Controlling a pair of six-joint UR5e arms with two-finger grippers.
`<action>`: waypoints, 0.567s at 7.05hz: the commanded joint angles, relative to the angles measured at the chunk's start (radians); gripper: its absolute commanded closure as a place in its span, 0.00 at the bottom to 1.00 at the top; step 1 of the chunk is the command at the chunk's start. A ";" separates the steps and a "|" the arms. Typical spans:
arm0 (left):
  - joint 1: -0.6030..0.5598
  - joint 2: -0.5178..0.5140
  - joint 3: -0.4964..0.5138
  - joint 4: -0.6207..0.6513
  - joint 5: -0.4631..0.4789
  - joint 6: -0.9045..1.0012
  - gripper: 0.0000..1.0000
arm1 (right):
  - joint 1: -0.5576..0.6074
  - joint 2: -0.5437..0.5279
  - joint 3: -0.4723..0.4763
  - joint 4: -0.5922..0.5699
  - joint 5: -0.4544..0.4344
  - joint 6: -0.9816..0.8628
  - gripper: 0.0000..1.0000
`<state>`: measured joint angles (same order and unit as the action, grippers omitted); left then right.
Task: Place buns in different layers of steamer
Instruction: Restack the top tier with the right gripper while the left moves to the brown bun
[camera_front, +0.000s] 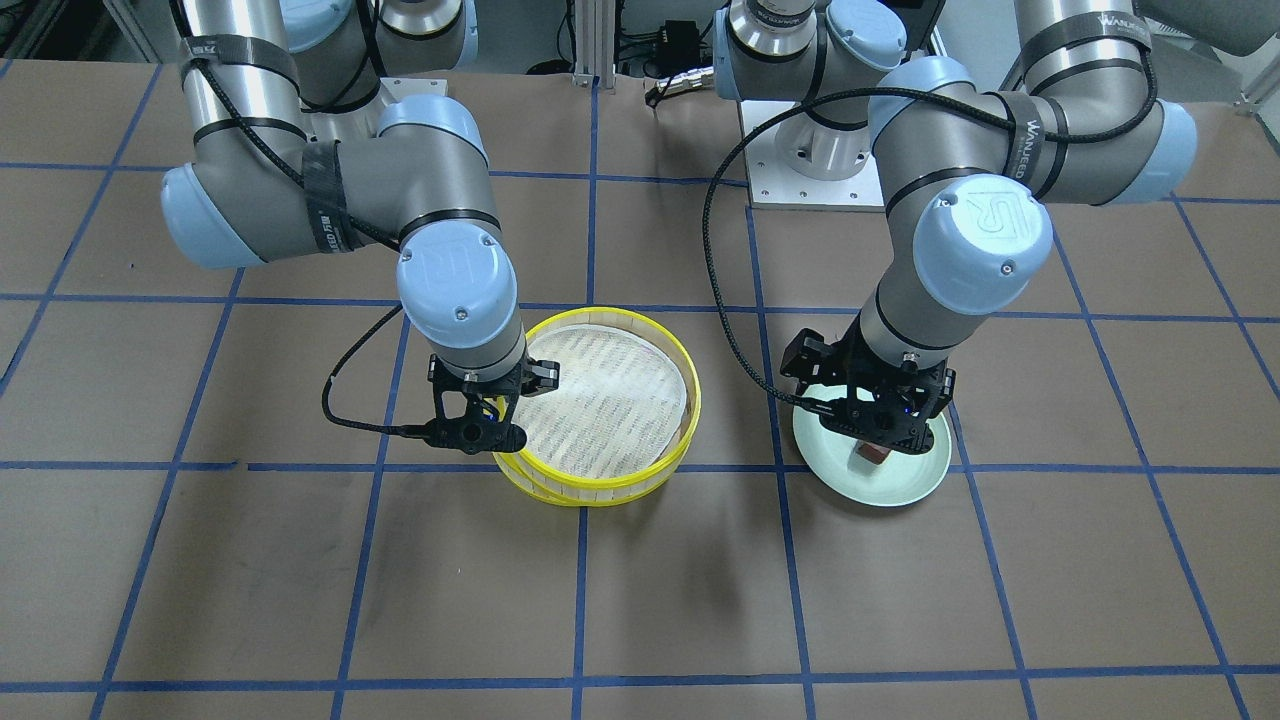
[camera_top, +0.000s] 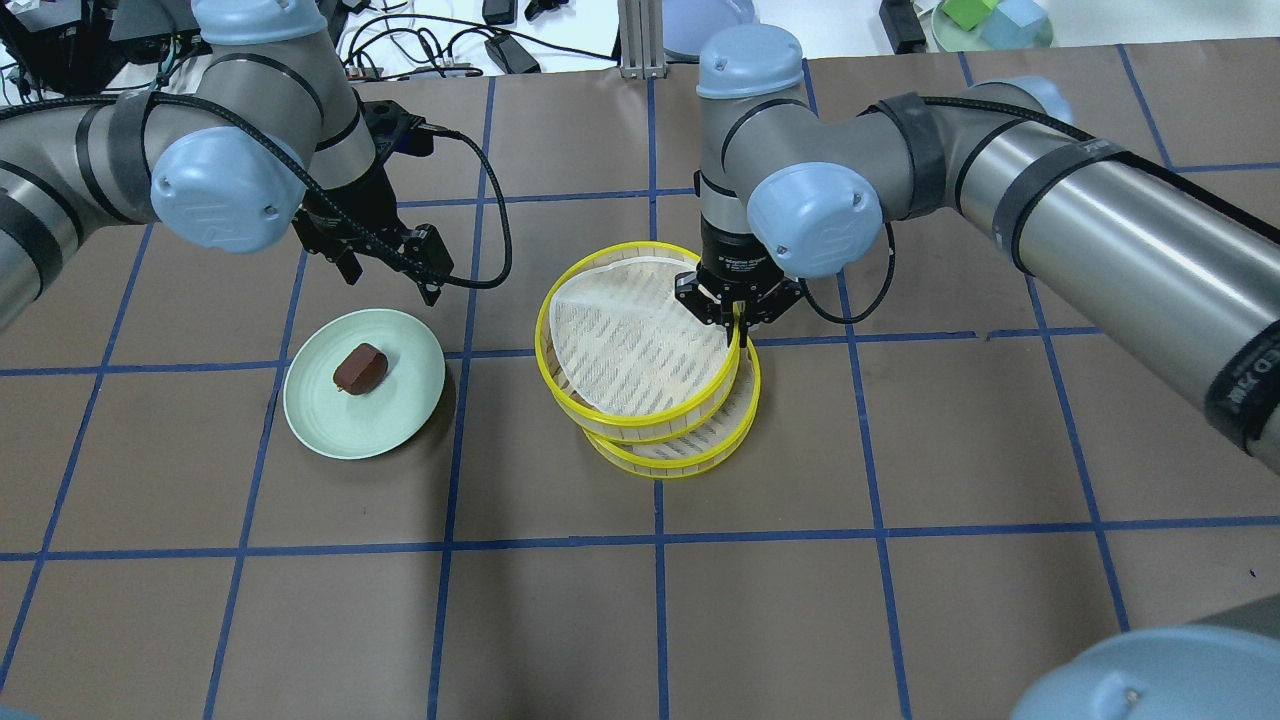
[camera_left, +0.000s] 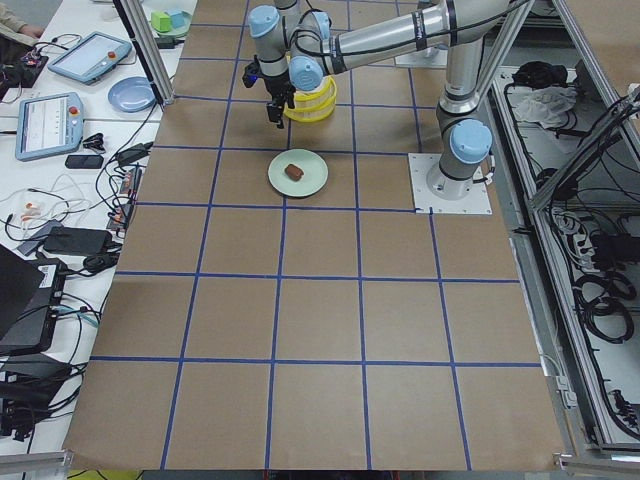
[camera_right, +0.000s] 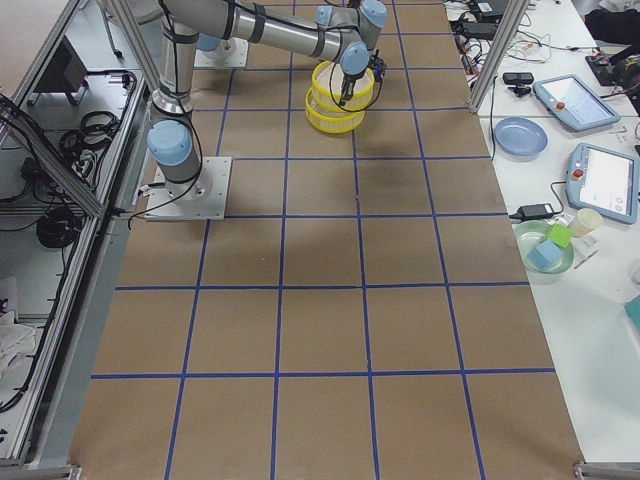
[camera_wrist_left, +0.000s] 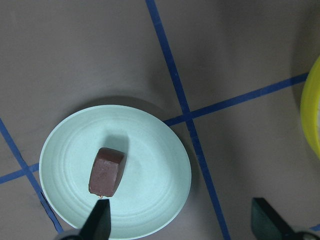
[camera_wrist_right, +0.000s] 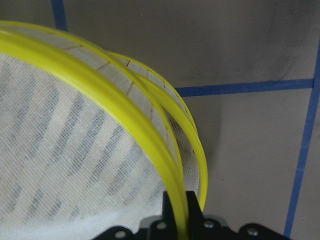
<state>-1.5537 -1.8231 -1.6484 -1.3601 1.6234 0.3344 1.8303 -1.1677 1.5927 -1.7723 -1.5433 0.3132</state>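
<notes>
My right gripper (camera_top: 740, 325) is shut on the yellow rim of the upper steamer tray (camera_top: 541, 330) and holds it slightly tilted over the lower tray (camera_top: 690, 462). The right wrist view shows the fingers (camera_wrist_right: 192, 212) pinching that rim (camera_wrist_right: 90, 80). The upper tray's striped liner is bare. The dark reddish-brown bun (camera_top: 360, 368) lies on the pale green plate (camera_top: 400, 420). My left gripper (camera_wrist_left: 182, 225) is open above the plate's far edge, the bun (camera_wrist_left: 106, 171) just ahead of one fingertip. The cream-white bun is hidden.
Brown table paper with blue tape grid lines surrounds the plate (camera_front: 920, 485) and the steamer stack (camera_front: 560, 490). In the side views, tablets, a blue plate and cables lie on a white bench beyond the table (camera_left: 130, 95).
</notes>
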 joint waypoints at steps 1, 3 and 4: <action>0.027 0.001 -0.002 0.000 0.009 0.047 0.00 | 0.006 0.005 0.019 0.001 -0.027 0.000 1.00; 0.172 -0.010 -0.068 0.001 0.007 0.272 0.00 | 0.000 -0.026 0.018 0.011 -0.052 -0.022 1.00; 0.200 -0.019 -0.091 0.016 0.006 0.343 0.00 | -0.006 -0.036 0.015 0.011 -0.063 -0.031 1.00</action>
<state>-1.4090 -1.8320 -1.7057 -1.3559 1.6311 0.5769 1.8297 -1.1883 1.6098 -1.7624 -1.5938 0.2951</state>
